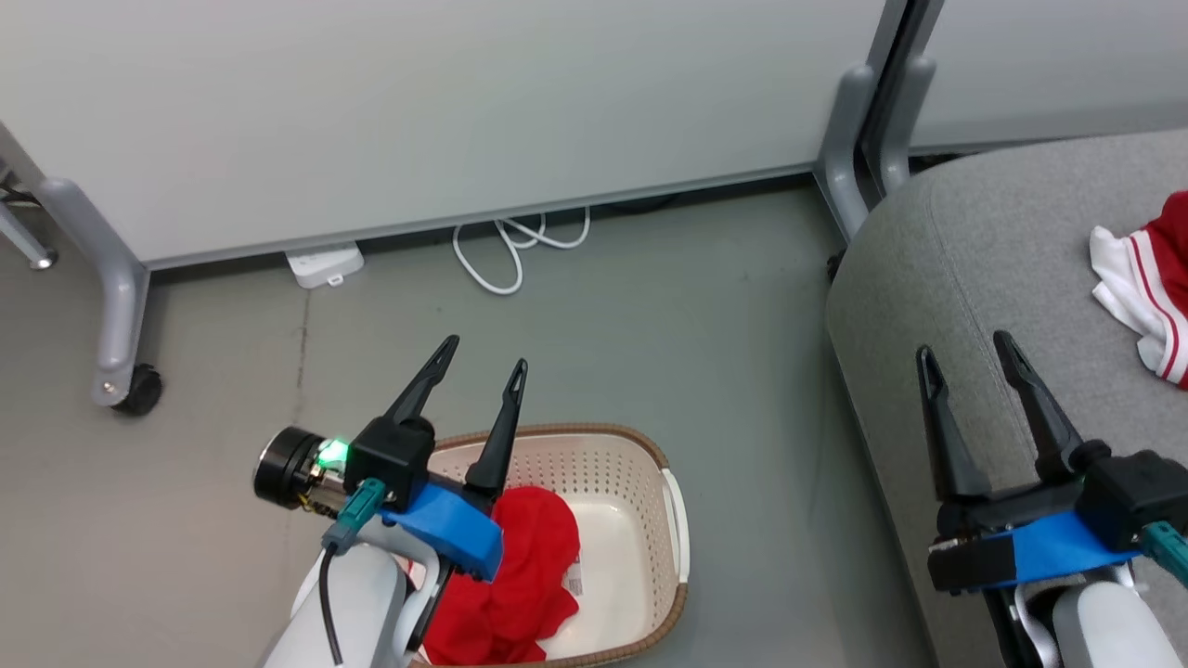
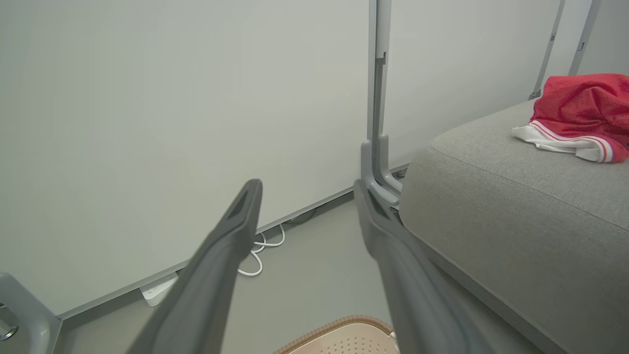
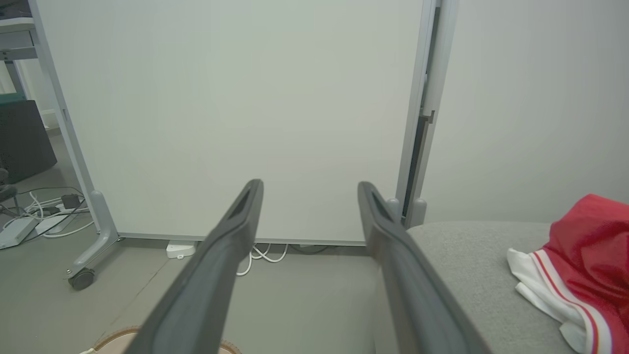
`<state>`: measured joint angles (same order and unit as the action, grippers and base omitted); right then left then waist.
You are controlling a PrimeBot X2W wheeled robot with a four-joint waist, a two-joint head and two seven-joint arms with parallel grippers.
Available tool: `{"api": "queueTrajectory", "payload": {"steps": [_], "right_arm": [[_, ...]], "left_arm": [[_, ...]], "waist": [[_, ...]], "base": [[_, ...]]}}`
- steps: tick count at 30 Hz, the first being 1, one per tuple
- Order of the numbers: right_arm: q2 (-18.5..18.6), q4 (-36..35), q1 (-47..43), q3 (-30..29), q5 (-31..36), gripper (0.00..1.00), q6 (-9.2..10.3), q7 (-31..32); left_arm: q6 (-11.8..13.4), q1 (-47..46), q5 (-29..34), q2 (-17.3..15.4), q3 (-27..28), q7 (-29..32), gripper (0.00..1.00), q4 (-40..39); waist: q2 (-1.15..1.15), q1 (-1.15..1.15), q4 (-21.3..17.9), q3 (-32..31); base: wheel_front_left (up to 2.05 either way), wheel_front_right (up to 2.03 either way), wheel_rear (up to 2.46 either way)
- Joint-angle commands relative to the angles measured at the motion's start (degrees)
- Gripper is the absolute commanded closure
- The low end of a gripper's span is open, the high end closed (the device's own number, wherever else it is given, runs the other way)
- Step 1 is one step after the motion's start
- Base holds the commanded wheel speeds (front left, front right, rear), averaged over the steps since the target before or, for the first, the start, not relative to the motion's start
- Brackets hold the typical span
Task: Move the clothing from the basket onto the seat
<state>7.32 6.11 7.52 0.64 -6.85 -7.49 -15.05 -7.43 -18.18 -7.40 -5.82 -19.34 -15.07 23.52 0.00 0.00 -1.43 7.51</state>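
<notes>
In my head view, far left, a grey partition leg [image 1: 116, 288] stands on a black castor [image 1: 141, 390] on the grey floor [image 1: 650, 325]. Along the partition's foot lie a white power block [image 1: 323, 264] and a looped white cable [image 1: 515, 246]. My left gripper [image 1: 487, 353] hangs over the left side of the cream perforated basket [image 1: 608, 473], its jaws spread apart with nothing between them. A plain red garment [image 1: 529, 557] lies bunched in the basket's left half, and the bare cream bottom shows on the right. A strip of floor separates the basket from the grey upholstered seat [image 1: 974, 250]. My right gripper [image 1: 963, 345] is over the seat's rounded left edge, jaws likewise wide open and empty. A red garment with white panels and thin red stripes [image 1: 1146, 278] lies crumpled on the seat cushion at the right border, clear of the right fingertips. My left wrist view catches the basket's brown braided rim [image 2: 339, 322] at the bottom edge.
</notes>
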Motion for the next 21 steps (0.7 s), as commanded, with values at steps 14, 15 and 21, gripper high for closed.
{"api": "queueTrajectory", "payload": {"steps": [14, 15, 21], "right_arm": [[0.07, -3.15, 13.68, 1.22, -1.22, 0.00, -0.01, -0.20], [-0.03, -3.31, 14.28, 1.30, -1.21, 0.00, -0.01, -0.20], [-0.14, -4.50, 17.73, 1.49, -1.04, 0.00, -0.01, -0.20]], "left_arm": [[-0.04, -17.98, -3.66, -4.88, -15.89, -0.16, 0.00, 19.69], [-0.04, -18.84, -3.70, -5.12, -17.09, -0.16, 0.00, 21.34], [-0.04, -24.55, -5.38, -6.10, -24.15, -0.16, 0.00, 30.73]], "waist": [[0.00, 0.00, -7.89, 18.94], [0.00, 0.00, -8.22, 19.88], [0.00, 0.00, -9.49, 26.00]], "base": [[0.00, 0.00, 0.00], [0.00, 0.00, 0.00], [0.00, 0.00, 0.00]]}}
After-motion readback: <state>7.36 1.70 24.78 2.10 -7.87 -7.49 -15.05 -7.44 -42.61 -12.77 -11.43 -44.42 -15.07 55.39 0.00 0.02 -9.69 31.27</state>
